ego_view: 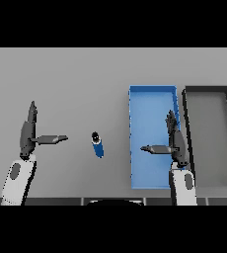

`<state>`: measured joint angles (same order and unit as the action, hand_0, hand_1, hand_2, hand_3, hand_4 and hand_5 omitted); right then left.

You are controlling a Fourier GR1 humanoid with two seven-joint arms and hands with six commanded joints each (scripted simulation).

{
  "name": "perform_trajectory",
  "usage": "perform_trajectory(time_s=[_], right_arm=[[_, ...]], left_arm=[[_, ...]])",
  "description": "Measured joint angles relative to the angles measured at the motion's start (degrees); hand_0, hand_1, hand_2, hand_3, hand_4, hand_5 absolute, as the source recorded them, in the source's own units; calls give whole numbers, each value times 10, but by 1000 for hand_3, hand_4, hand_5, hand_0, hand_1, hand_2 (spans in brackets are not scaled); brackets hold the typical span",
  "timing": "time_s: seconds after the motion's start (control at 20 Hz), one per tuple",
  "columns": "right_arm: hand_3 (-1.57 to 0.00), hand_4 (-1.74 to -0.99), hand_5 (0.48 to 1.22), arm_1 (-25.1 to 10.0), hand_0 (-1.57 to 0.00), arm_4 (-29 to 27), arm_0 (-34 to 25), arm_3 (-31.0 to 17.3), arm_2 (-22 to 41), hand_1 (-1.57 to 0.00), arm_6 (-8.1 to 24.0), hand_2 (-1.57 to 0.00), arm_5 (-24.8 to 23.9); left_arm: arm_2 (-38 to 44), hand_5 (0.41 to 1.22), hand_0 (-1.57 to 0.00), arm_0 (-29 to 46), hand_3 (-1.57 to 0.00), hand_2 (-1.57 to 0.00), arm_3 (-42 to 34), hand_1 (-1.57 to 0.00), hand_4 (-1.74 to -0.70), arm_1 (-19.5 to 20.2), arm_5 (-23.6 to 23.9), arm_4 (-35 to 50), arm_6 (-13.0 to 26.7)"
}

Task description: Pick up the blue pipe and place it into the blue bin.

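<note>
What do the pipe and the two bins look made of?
Pipe: probably plastic, uniform matte blue with a dark open end. Blue bin: likely moulded plastic, flat even colour, thin walls. Dark bin: black rim, grey floor, plastic or painted metal; can't tell.

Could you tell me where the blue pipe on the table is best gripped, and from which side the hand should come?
Probably round the middle of the pipe, from above. It lies flat on the table, so its long sides are free for thumb and fingers. It sits between the left hand and the right hand, left of the blue bin; both hands are open.
</note>
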<state>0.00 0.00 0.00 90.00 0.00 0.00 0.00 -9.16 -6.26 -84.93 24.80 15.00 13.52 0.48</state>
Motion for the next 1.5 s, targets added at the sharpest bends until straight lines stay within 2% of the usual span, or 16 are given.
perform_trajectory(time_s=[0.3, 0.35, 0.4, 0.5, 0.6, 0.85, 1.0, 1.1, 1.2, 1.4, 1.5], right_arm=[[1, -1222, 603, 3, 1, 3, 9, 8, 5, 1, -3, 1, -2], [1, -1227, 603, -30, 1, 32, 27, 32, 23, 1, -40, 1, 14], [1, -1230, 601, -45, 1, 50, 51, 47, 38, 1, -63, 1, 27], [1, -1232, 599, -61, 1, 66, 61, 70, 49, 1, -55, 1, 32], [1, -1230, 595, -62, 1, 72, 56, 70, 53, 1, -31, 1, 32], [1, -1215, 587, -69, 1, 81, 65, 78, 59, 1, -30, 1, 36], [1, -1223, 601, -71, 1, 79, 60, 74, 60, 1, -44, 1, 40], [1, -1229, 606, -78, 1, 76, 61, 78, 56, 1, -57, 1, 44], [1, -1239, 606, -75, 1, 76, 59, 80, 57, 1, -46, 1, 43], [1, -1257, 617, -76, 1, 82, 63, 77, 59, 1, -61, 1, 41], [1, -1263, 617, -76, 1, 75, 66, 80, 57, 1, -62, 1, 45]], left_arm=[[3, 586, 1, 16, 1, 1, -8, 1, -1006, 7, -4, 2, -12], [-15, 588, 1, 33, 1, 1, -14, 1, -1011, 42, -62, -3, -47], [-25, 588, 1, 47, 1, 1, -18, 1, -1011, 64, -98, -6, -71], [-33, 589, 1, 52, 1, 1, -26, 1, -1010, 90, -134, -8, -88], [-37, 587, 1, 58, 1, 1, -24, 1, -1007, 98, -143, -12, -88], [-47, 582, 1, 59, 1, 1, -28, 1, -1020, 116, -206, 10, -111], [-76, 548, 1, 62, 1, 1, -62, 1, -1037, 130, -244, 7, -98], [-96, 513, 1, 67, 1, 1, -86, 1, -1052, 135, -254, 0, -74], [-118, 488, 1, 64, 1, 1, -105, 1, -1076, 130, -265, 3, -39], [-158, 454, 1, 57, 1, 1, -109, 1, -1097, 107, -280, -24, -35], [-184, 447, 1, 54, 1, 1, -106, 1, -1109, 80, -276, -45, -27]])
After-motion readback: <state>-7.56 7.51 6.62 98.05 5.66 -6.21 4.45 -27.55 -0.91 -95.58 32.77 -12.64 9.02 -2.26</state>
